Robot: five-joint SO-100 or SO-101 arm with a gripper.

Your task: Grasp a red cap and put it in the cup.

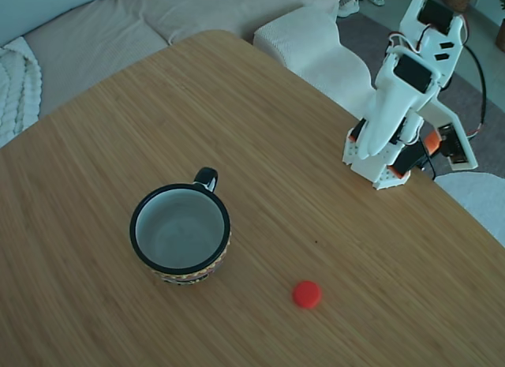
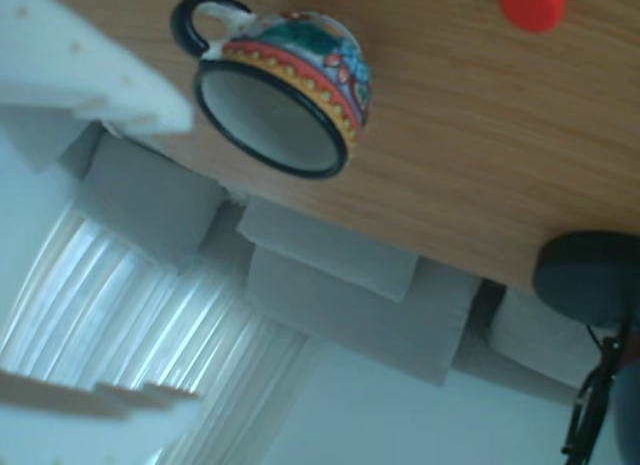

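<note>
Nothing of the task looks done: the small round bright-red plastic cap [image 1: 307,293] lies on the bamboo-grained wooden table [image 1: 95,304] at the lower centre of the fixed view, well apart from the wide ceramic mug with black rim and handle [image 1: 180,234], whose pale inside is empty. The white arm [image 1: 398,99] sits folded at the upper right, far from both; the grasp, carry and drop all remain. Its gripper is tucked away, with the jaws part open. The other view, upside down, alone shows the mug's colourful patterned band [image 2: 300,60], with the cap [image 2: 532,5] at its top edge.

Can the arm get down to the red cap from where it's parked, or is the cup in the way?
Probably yes. The red cap lies alone on bare table, and the cup sits well off to its left in the fixed view, not between it and the folded arm.
</note>
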